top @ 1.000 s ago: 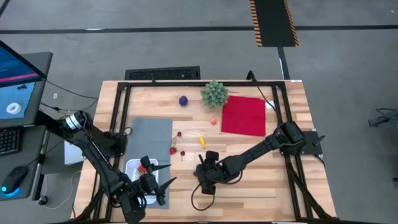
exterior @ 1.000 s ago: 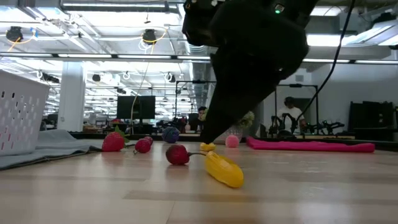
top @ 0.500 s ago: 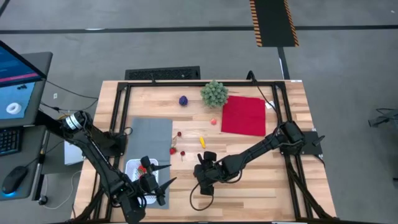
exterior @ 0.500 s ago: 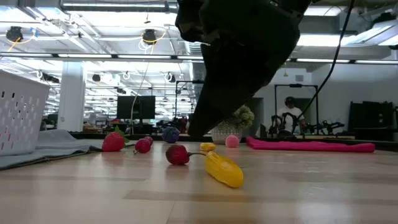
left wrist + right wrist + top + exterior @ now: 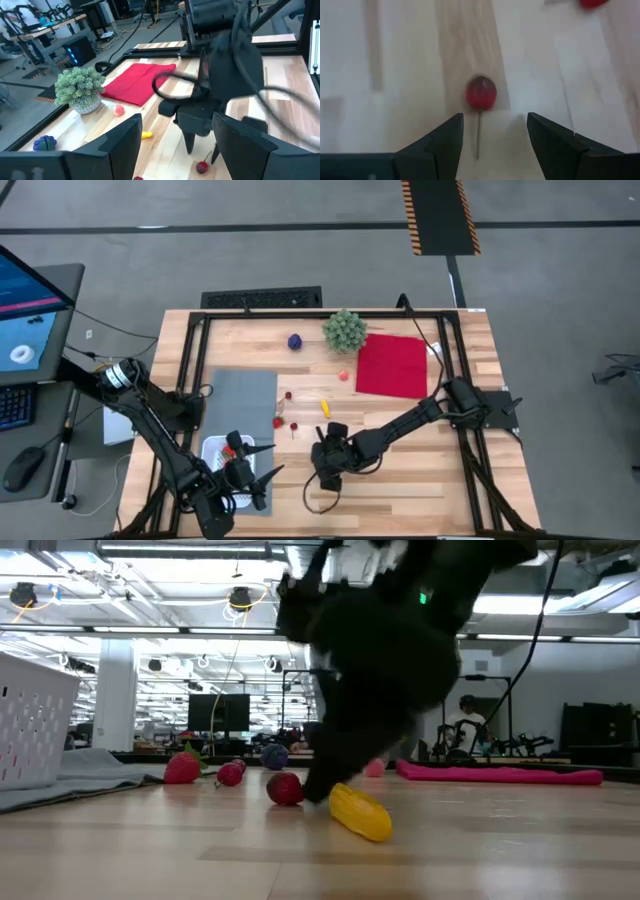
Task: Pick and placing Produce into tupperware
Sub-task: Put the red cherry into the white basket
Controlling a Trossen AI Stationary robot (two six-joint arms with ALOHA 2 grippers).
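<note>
Your right gripper (image 5: 490, 131) hangs low over the middle of the tabletop (image 5: 400, 480), jaws spread wide with nothing between them, and a dark red cherry (image 5: 481, 93) sits just ahead of the gap, its stem pointing back toward you. That line-up looks deliberate: jaws either side of the fruit's path, ready to drop and close. In the low view the same arm is a dark mass coming down right beside the cherry (image 5: 285, 788) and the yellow piece (image 5: 359, 812); how close it sits to either is hard to tell there.

Your left gripper (image 5: 243, 473) waits over the tupperware (image 5: 215, 450) at the near left, jaws also apart and empty, so the drop zone is partly covered. You may want that arm clear before you carry anything across.

The rest of the produce lies loose between the grey mat (image 5: 240, 395) and the red cloth (image 5: 390, 365): small red pieces (image 5: 279, 420), a pink one (image 5: 343, 376), and the purple ball (image 5: 295, 341) far back near the green plant (image 5: 344, 330). At least one red piece seems to be in the tupperware already.

Room is fair: bare wood all round the cherry, the mat's edge well to the side, the black frame rails (image 5: 465, 440) far from this pick.
</note>
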